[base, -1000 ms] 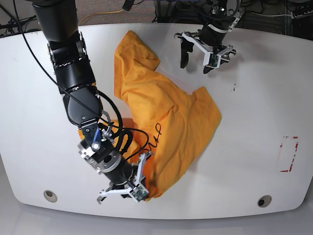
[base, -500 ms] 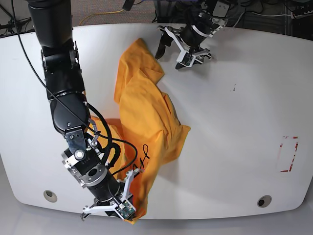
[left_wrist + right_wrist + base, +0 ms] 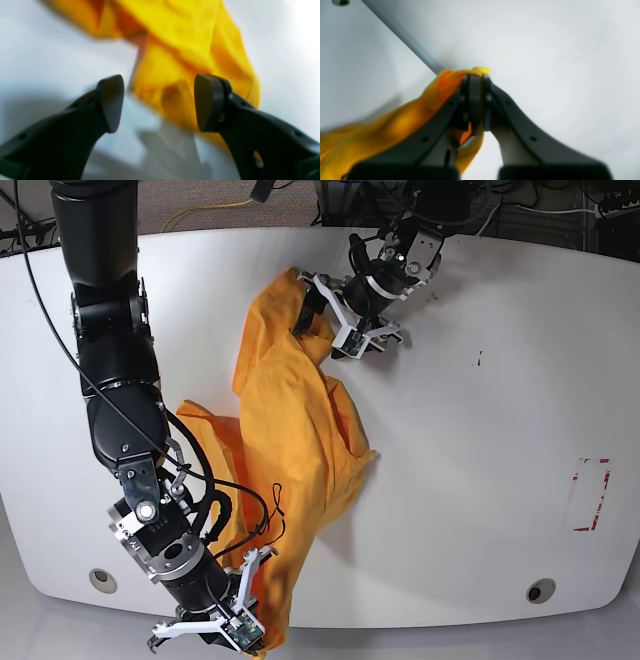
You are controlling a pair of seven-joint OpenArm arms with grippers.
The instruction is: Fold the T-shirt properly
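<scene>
At the six-o'clock edge of the white curved tabletop [image 3: 500, 380], the right gripper [image 3: 215, 620] stays clamped on a corner of the large orange-yellow cotton T-shirt [image 3: 290, 440], having hauled that corner further toward the rim over the last second. The garment, a broad sprawl a second ago, is now drawn into a long narrow band running from six o'clock up to twelve, its bunched right-hand flap pulled inward toward the middle. That reads as stretching the cloth out before any fold, so the task is judged to be at an early stage.

Up at twelve o'clock, the left gripper [image 3: 345, 315], parked clear of the cloth a second ago, has swung over and now hangs at the shirt's far end, jaws spread wide and empty.

The right wrist view shows what the base view cannot: the right gripper [image 3: 475, 80] pinches a thin bunch of the T-shirt [image 3: 395, 125] between fully closed pads. The blurred left wrist view shows the left gripper [image 3: 158, 100] straddling a fold of T-shirt [image 3: 180, 50]; whether it touches cannot be told.
</scene>
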